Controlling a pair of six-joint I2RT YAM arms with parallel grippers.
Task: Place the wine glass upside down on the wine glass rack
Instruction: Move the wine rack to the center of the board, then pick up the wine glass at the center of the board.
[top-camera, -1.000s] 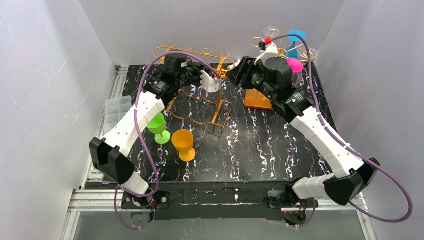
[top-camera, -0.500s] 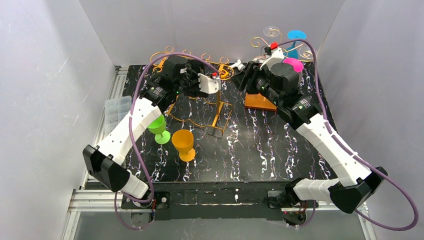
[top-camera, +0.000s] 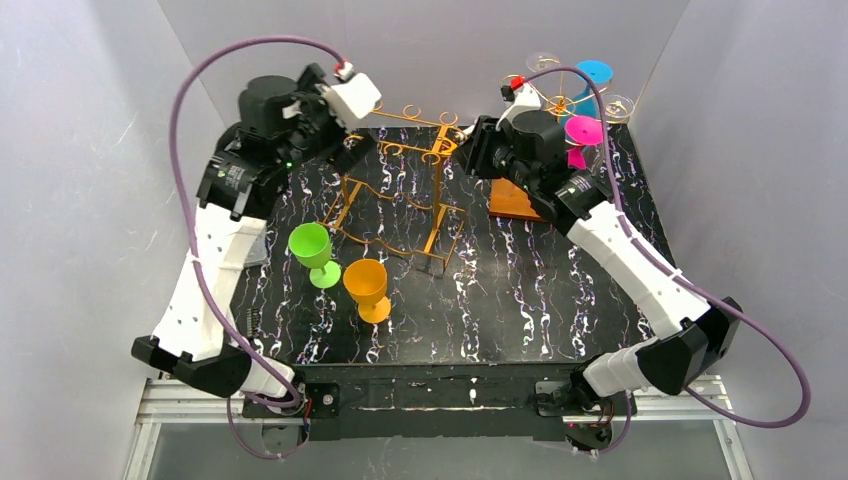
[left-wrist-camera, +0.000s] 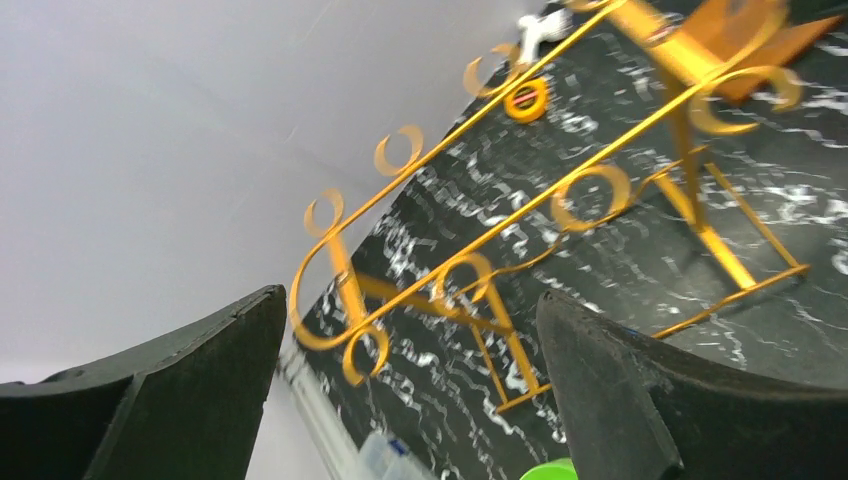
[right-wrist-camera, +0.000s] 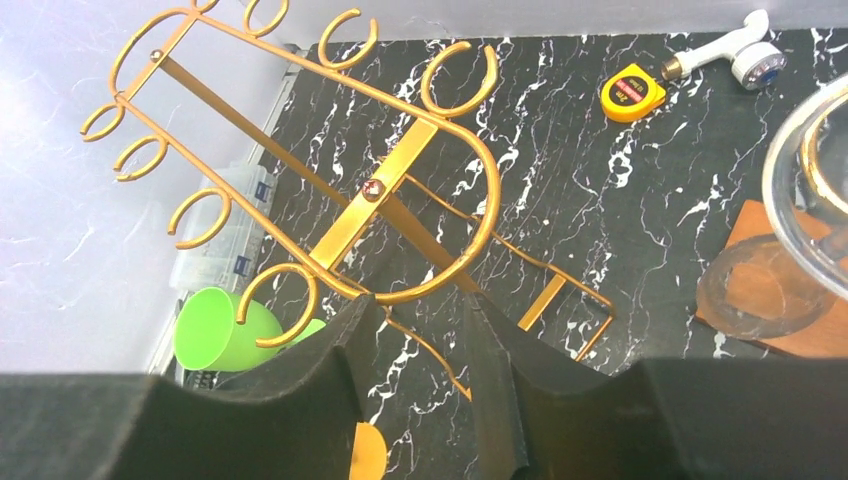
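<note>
A: Glasses, where?
B: Stood upright near wine glass rack (top-camera: 400, 200), mouths up, stems vertical: green wine glass (top-camera: 310, 245), orange wine glass (top-camera: 366, 280).
A: Grippers?
B: Left gripper (left-wrist-camera: 405, 300) gaped wide, empty; right gripper (right-wrist-camera: 418, 305) narrowed at rack wire, grip unclear.

The gold wire rack (top-camera: 441, 190) is standing on its feet toward the back of the black marbled table (top-camera: 520, 290), its top rails ending in open curled hooks. The green wine glass (top-camera: 310, 243) is standing upright, mouth up, near the rack's front left foot. The orange wine glass (top-camera: 366, 280) is standing upright just beside it, both apart from the rack
</note>
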